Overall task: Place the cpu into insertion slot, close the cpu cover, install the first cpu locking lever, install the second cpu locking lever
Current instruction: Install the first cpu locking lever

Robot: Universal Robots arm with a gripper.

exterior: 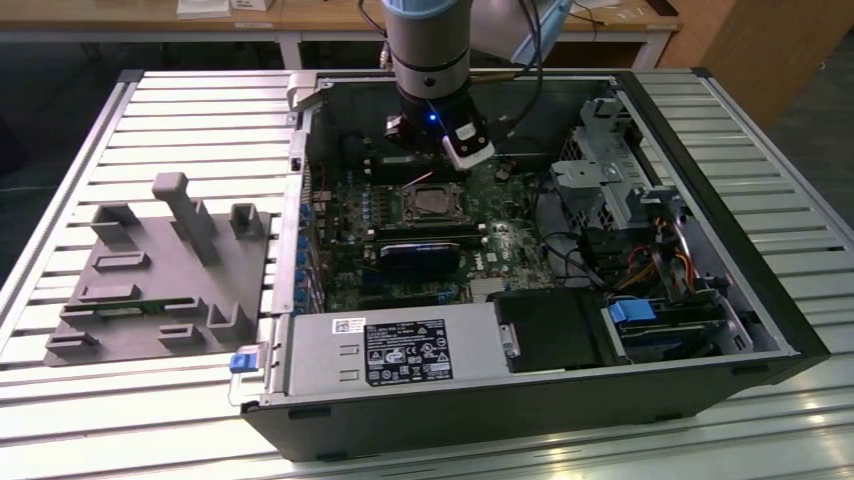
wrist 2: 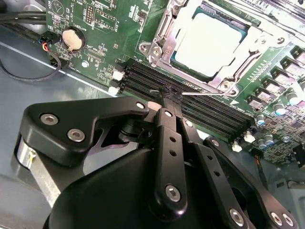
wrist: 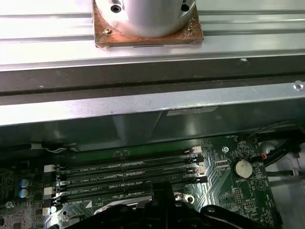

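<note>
Some cpu (wrist 2: 209, 43) edges hide beneath the cpu cover (wrist 2: 163, 34), near the tool (wrist 2: 166, 97).

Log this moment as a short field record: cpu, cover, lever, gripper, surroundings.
cpu: seated flat on the motherboard, silvery top showing through the cover's window
cpu cover: down, framing the cpu
locking lever: thin metal rod along the socket edge, beside the memory slots; cannot tell whether it is latched
gripper: tip at the rod's end, over the memory slots
surroundings: open computer case on a slatted table; grey fixture at the exterior view's left
</note>
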